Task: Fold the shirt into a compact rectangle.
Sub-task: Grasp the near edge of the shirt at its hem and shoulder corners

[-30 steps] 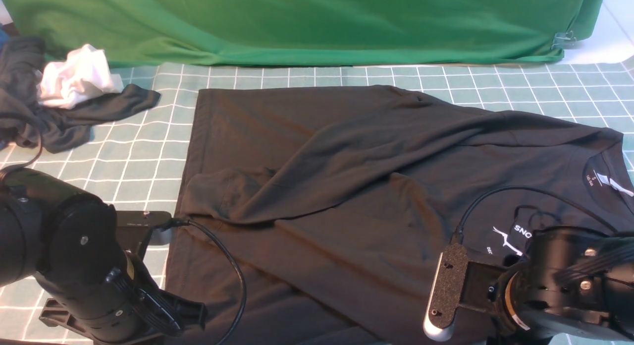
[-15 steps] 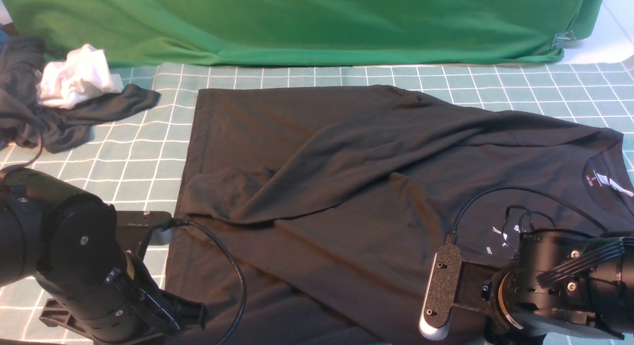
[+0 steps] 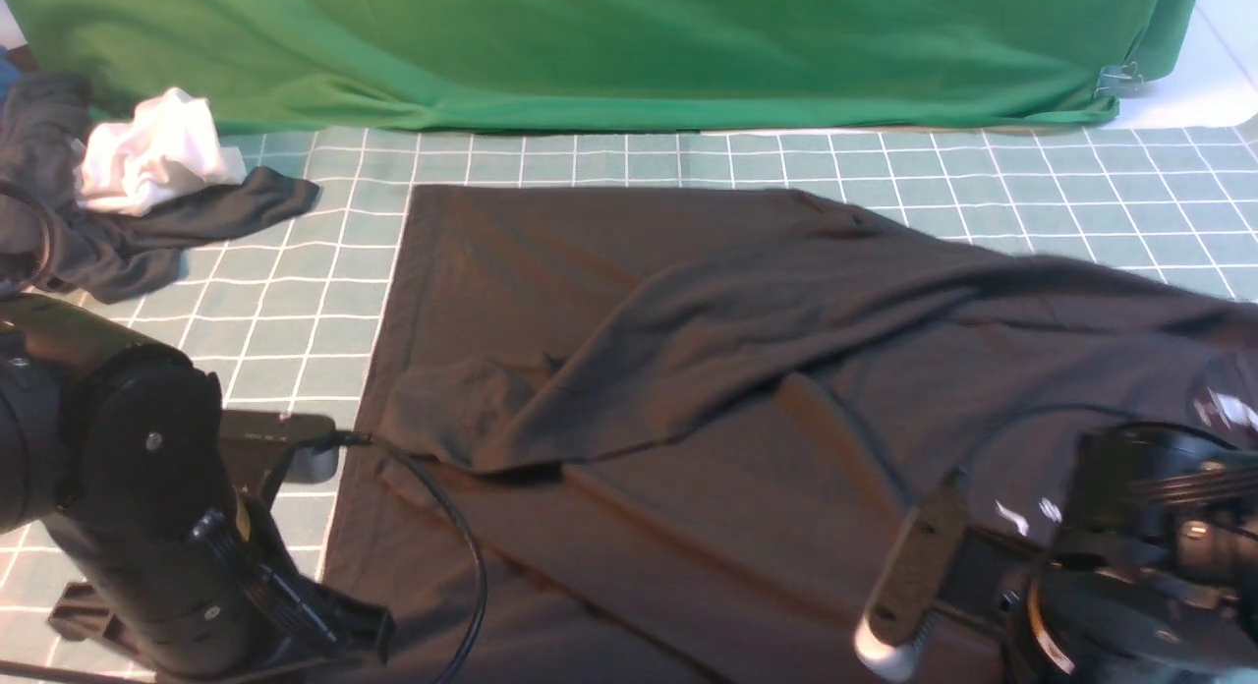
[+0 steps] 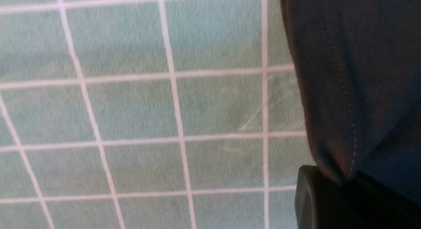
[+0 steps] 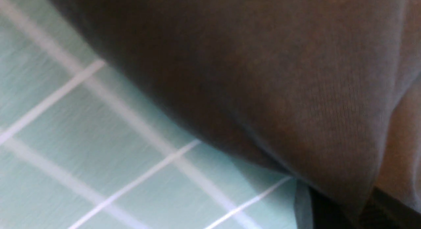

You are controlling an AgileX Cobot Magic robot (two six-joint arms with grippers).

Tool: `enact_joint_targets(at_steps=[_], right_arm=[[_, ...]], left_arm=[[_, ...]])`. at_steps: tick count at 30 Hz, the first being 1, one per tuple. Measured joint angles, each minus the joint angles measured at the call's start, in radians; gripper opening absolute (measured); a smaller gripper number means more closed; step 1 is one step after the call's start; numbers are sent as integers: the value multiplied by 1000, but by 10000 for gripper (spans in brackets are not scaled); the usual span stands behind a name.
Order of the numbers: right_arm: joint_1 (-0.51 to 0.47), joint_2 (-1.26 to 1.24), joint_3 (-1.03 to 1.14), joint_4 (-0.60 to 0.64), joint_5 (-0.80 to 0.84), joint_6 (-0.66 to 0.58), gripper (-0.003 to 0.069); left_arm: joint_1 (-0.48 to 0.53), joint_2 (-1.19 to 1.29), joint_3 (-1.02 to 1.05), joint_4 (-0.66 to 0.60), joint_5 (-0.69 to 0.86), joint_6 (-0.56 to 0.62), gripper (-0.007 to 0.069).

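Front view: the shirt lies spread on the mat, centre to 3 o'clock. Left wrist view: the left gripper pinches its hem. Right wrist view: the right gripper clamps fabric. Uneven pulling could slip either thin pinch.

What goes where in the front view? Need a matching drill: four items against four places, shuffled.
Items:
1. shirt
2. white cloth
3. backdrop
4. clip

Places:
A. far-right corner
B. far left
C. centre, spread out
D. along the whole far edge

Pairs: 1-C, 2-B, 3-D, 4-A
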Motion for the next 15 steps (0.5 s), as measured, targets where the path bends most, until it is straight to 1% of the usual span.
enact_joint_targets(at_steps=[4, 7, 11, 15], right_arm=[[0, -49, 36, 34, 25, 0, 39], [0, -71, 39, 33, 26, 0, 39], [0, -79, 0, -12, 52, 8, 39], [-23, -77, -56, -34, 59, 32, 38]], left_arm=[[-1, 0, 0, -21, 24, 10, 15], [-1, 0, -9, -23, 27, 14, 15], [-1, 1, -100, -17, 36, 22, 15], [23, 12, -169, -6, -37, 29, 15]])
